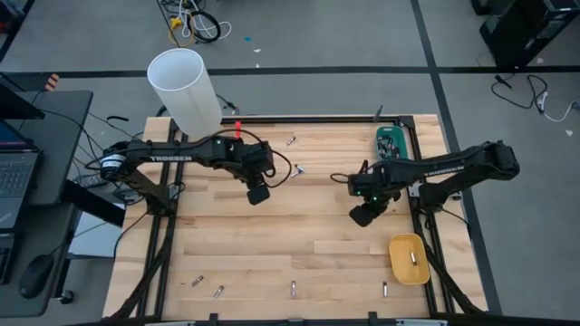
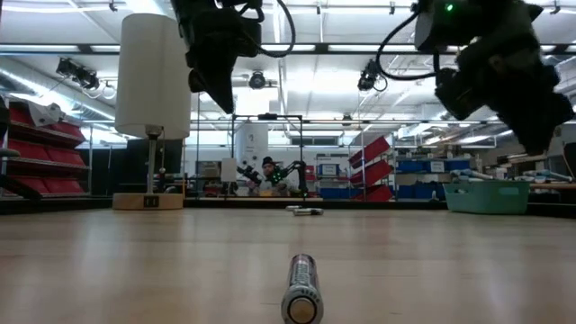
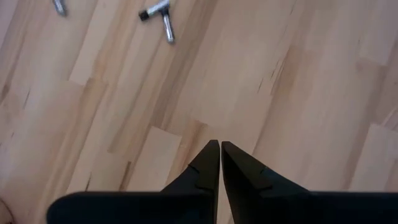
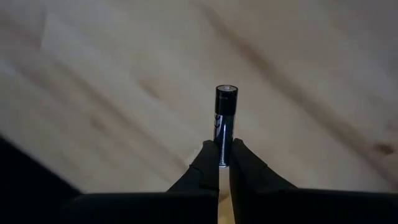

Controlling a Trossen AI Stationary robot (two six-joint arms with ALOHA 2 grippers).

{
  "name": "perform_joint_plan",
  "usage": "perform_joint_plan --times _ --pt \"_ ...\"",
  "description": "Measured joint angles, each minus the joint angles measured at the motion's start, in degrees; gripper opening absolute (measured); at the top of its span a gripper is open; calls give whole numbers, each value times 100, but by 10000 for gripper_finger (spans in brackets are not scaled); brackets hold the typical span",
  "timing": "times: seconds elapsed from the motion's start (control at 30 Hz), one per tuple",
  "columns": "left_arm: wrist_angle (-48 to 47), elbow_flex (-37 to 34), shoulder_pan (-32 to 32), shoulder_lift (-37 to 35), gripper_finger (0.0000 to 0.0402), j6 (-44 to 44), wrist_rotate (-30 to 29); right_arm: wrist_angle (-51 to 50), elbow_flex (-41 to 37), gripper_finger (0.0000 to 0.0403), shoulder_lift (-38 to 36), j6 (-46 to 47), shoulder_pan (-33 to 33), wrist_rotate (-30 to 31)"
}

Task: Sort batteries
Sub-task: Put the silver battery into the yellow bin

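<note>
My right gripper [image 1: 362,215] hangs above the table's right half, shut on a dark battery [image 4: 226,115]. My left gripper [image 1: 258,192] is shut on nothing, above the bare wood left of centre [image 3: 219,146]. Two silvery batteries [image 3: 158,12] lie crossed on the wood beyond it. More batteries lie flat along the near edge [image 1: 293,289], [image 1: 218,291], [image 1: 384,290], and one [image 1: 291,140] near the far edge. The closest one [image 2: 302,288] points at the low camera. A yellow tray [image 1: 409,258] at the near right holds one battery. A teal tray [image 1: 391,142] stands at the far right. My right gripper pinches the dark battery by one end [image 4: 222,149] between its two fingertips [image 4: 208,158]. The fingers slant down from above, and the battery lies along them, its free end [image 4: 227,90] sticking out past the tips. It is lifted clear of the table.
A tall white cylinder [image 1: 186,86] on a stand rises at the table's far left corner. Black frame rails run along both sides of the table [image 1: 163,244]. A cable loops off my left arm [image 1: 285,167]. Bare wood lies between the two arms.
</note>
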Motion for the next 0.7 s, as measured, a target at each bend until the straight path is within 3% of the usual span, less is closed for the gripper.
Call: perform_joint_plan --times 0.37,0.7 --pt "308 0 0 0 33 151 424 -59 2 8 -273 752 1023 -1068" --pt "361 0 0 0 33 218 437 -168 2 9 -435 1263 1899 -1835"
